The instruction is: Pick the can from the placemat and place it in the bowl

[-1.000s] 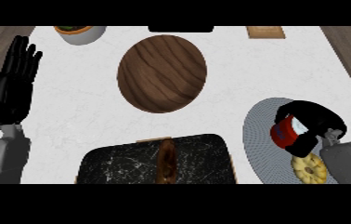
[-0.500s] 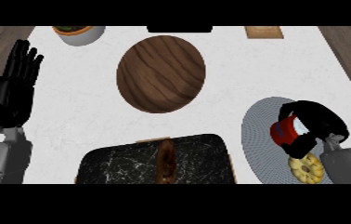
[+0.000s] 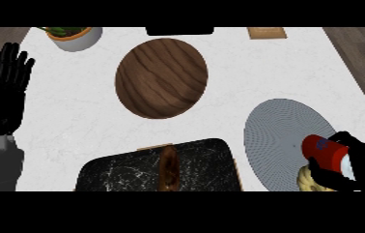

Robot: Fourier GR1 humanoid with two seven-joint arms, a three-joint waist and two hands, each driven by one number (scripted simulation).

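While in right hand [image 3: 344, 140] — can [image 3: 324, 151]

The can [image 3: 324, 151] is being partly covered by the right hand [image 3: 329, 175], itself getting cropped at the right. A yellowish thing [image 3: 306, 179] beneath is hiding, cannot tell what. At the counter [image 3: 85, 121] far edge the pot [image 3: 77, 37], black item [image 3: 179, 31] and wooden piece [image 3: 267, 32] are getting cropped, and at the near edge the marble slab [image 3: 143, 169] too.

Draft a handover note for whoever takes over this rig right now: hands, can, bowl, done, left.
Left robot hand: open, resting at the view's left edge.
Right robot hand: curled round the red can, over the right side of the grey placemat.
Wooden bowl: upper middle of the counter, can not yet in it.
Done: grasp. Left: carry can to bowl, release.
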